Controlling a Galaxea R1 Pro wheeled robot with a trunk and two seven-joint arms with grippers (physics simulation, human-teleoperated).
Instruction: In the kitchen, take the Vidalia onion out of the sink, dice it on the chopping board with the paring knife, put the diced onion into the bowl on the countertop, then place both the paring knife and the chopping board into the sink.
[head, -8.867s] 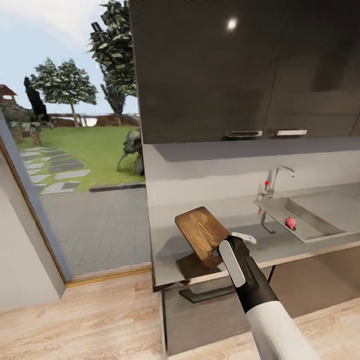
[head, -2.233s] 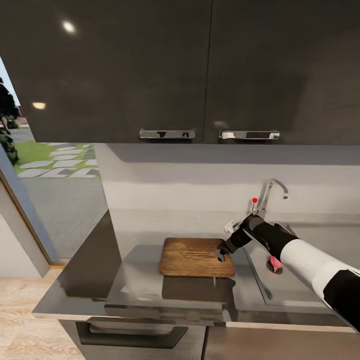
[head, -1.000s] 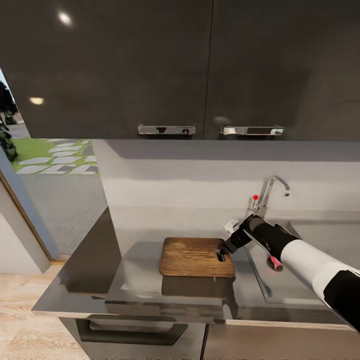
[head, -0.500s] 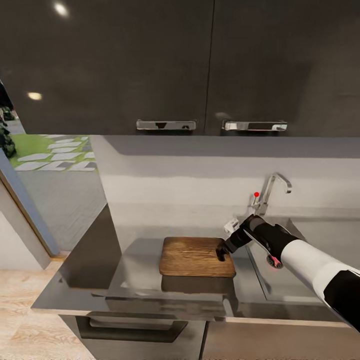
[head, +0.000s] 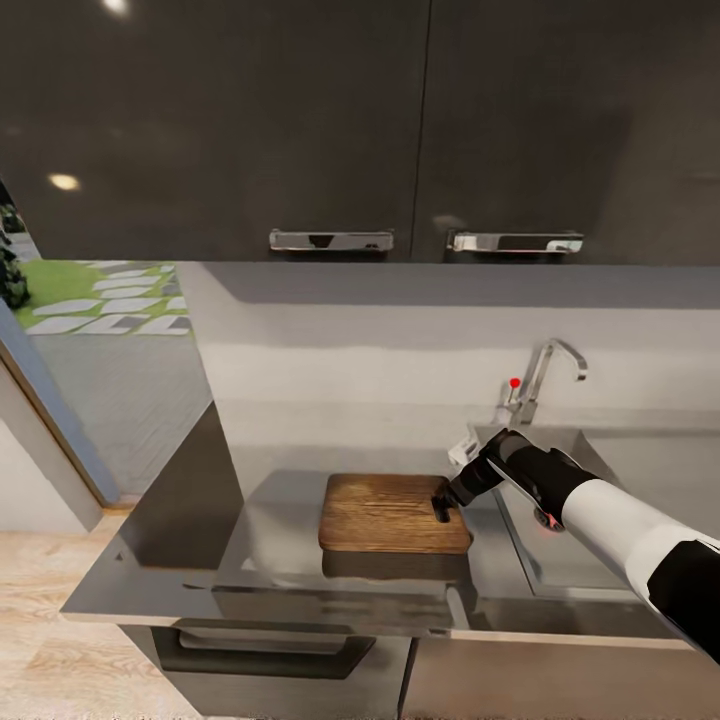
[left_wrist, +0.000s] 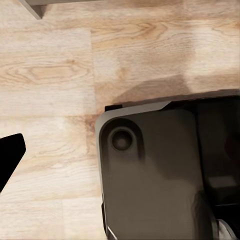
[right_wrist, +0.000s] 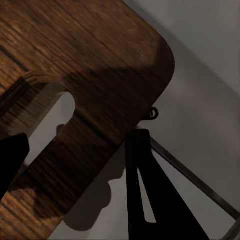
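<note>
Low in the middle, the chopping board (head: 393, 513) now hovers flat just above the countertop (head: 270, 520) — right pincer (head: 443, 503) apart at its handle slot — not yet ready for the onion (head: 545, 518).

No readable text, label or number anywhere (cabinet fronts and counter are plain)
</note>
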